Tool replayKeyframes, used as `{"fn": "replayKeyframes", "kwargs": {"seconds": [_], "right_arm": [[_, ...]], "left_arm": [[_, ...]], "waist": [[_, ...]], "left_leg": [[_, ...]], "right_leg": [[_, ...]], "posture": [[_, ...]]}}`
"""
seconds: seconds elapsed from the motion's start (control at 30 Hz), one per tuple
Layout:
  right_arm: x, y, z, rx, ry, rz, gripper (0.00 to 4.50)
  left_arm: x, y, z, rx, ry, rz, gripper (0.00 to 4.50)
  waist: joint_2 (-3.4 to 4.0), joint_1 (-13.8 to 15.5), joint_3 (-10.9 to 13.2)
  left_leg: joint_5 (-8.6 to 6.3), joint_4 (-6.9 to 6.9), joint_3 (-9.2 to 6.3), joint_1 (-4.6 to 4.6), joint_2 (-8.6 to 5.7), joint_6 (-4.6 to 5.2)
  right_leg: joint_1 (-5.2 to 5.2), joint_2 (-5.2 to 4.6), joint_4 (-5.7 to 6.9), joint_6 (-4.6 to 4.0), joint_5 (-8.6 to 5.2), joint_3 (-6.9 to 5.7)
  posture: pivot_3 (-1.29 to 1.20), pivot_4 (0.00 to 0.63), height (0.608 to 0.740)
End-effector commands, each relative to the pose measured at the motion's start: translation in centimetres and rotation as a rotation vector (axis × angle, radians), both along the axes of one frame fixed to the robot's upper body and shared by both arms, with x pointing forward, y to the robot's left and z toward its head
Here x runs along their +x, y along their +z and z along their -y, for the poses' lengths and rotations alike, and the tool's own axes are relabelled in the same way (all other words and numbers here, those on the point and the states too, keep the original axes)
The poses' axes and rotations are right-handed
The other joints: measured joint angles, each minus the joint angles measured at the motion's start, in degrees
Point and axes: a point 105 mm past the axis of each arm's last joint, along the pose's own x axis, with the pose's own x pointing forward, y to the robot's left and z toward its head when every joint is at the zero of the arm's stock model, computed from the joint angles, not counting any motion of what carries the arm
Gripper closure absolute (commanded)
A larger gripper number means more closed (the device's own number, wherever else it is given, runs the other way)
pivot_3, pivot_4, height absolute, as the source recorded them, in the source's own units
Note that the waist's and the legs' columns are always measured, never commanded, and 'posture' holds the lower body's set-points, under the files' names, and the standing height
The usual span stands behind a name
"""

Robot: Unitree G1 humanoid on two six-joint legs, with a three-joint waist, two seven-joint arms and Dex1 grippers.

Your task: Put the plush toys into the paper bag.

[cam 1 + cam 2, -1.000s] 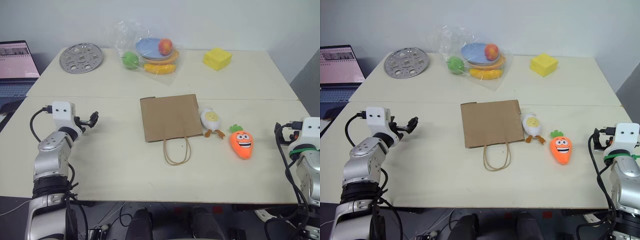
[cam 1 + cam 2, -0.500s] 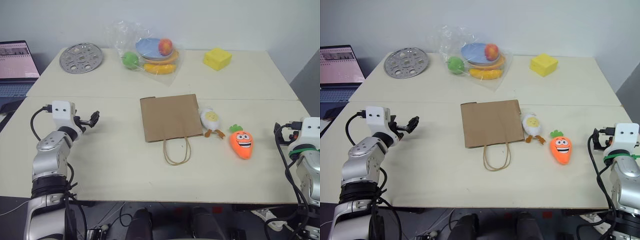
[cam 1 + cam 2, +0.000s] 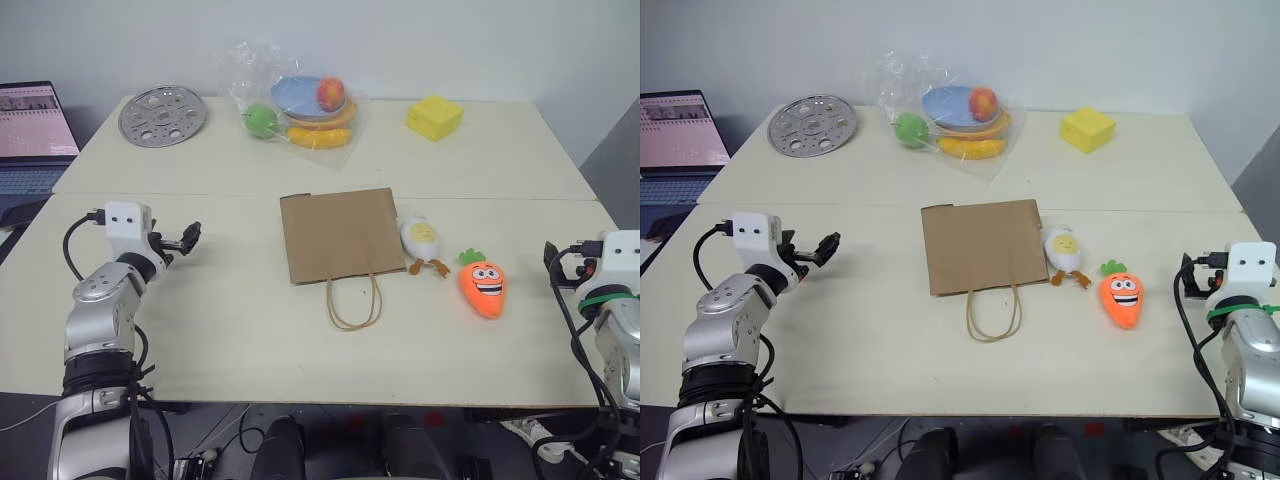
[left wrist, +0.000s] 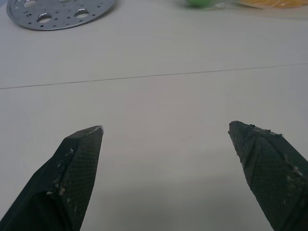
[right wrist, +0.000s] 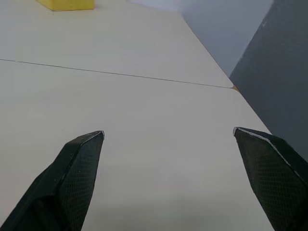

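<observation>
The brown paper bag (image 3: 335, 235) lies flat in the middle of the table, its loop handles (image 3: 355, 300) toward me. Touching its right edge lies the white-yellow egg plush toy (image 3: 421, 240), and the orange carrot plush toy (image 3: 484, 285) lies a little further right. My left gripper (image 3: 189, 237) hovers level over the table well left of the bag, open and empty, its fingertips (image 4: 91, 134) wide apart. My right gripper (image 5: 168, 132) is open too, with nothing between its fingers, to the right of the carrot near the table's right edge.
On the far table are a perforated metal disc (image 3: 162, 116), a clear plastic bag (image 3: 300, 108) holding plates and plastic fruit, and a yellow block (image 3: 435, 117). A laptop (image 3: 35, 125) stands off the table's left side. A seam (image 3: 200, 194) joins the two tabletops.
Both wrists have turned very slightly inward. The bag and the two toys lie as before.
</observation>
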Motion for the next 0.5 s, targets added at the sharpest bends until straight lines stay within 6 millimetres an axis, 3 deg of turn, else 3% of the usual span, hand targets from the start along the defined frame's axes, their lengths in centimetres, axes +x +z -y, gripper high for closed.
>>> {"fn": "replayKeyframes", "kwargs": {"seconds": [0.03,0.17,0.37,0.5], "right_arm": [[0.1,3.3,-1.6,-0.047,0.113,0.084,0.00],[0.3,5.2,-4.0,-0.068,0.284,0.103,0.00],[0.0,7.4,-9.1,-0.059,0.645,0.064,0.00],[-0.9,7.4,-12.2,-0.180,0.880,0.002,0.00]], "left_arm": [[-0.1,3.2,0.7,0.031,-0.075,0.113,0.03],[-0.5,5.3,3.0,-0.018,-0.238,0.176,0.03],[-1.8,7.9,8.4,-0.044,-0.617,0.181,0.03],[-3.1,8.8,11.2,-0.021,-0.817,0.152,0.03]], "waist": [[0.00,0.0,0.0],[0.00,0.0,0.0],[0.00,-0.1,0.0],[0.00,-0.1,0.0]], "left_leg": [[0.00,0.00,0.00,-0.01,0.00,0.00],[0.00,0.00,0.00,0.00,0.01,0.00],[0.00,0.00,-0.01,-0.01,0.01,0.00],[0.00,0.00,0.00,-0.02,0.01,0.00]], "right_leg": [[0.00,0.00,0.00,0.00,0.00,0.00],[0.00,0.00,-0.01,0.00,0.00,0.00],[0.05,0.00,-0.05,0.00,0.00,-0.02],[0.04,0.00,-0.11,0.00,0.00,-0.02]], "posture": [[0.00,0.150,0.740],[0.00,0.150,0.740],[0.00,0.150,0.740],[0.00,0.150,0.740]]}}
